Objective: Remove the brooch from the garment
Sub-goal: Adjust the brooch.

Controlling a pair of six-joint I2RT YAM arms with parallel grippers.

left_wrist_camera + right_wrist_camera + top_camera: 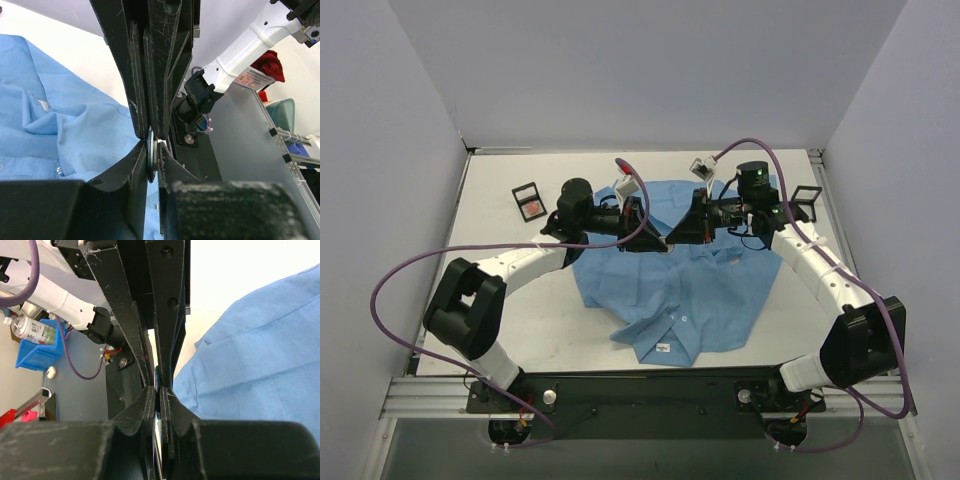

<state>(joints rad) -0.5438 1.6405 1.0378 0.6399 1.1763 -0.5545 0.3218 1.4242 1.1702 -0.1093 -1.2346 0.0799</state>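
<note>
The garment [690,300], a light blue collared shirt, lies spread on the white table [520,300]; it also fills the garment [60,125] side of the left wrist view and the garment [260,350] side of the right wrist view. Both grippers meet tip to tip above its upper middle and hide most of the brooch from above. In the left wrist view the brooch [150,160] stands edge-on, a thin dark disc with a pale part beside it, and my left gripper [154,161] [655,240] is shut on it. My right gripper [159,392] [682,238] is shut, with the brooch's dark blue rim [159,375] at its tips.
A black rectangular frame [529,201] lies at the back left of the table and another black frame [807,200] at the back right. The shirt's white neck label [663,348] is near the front edge. Grey walls close in the table on three sides.
</note>
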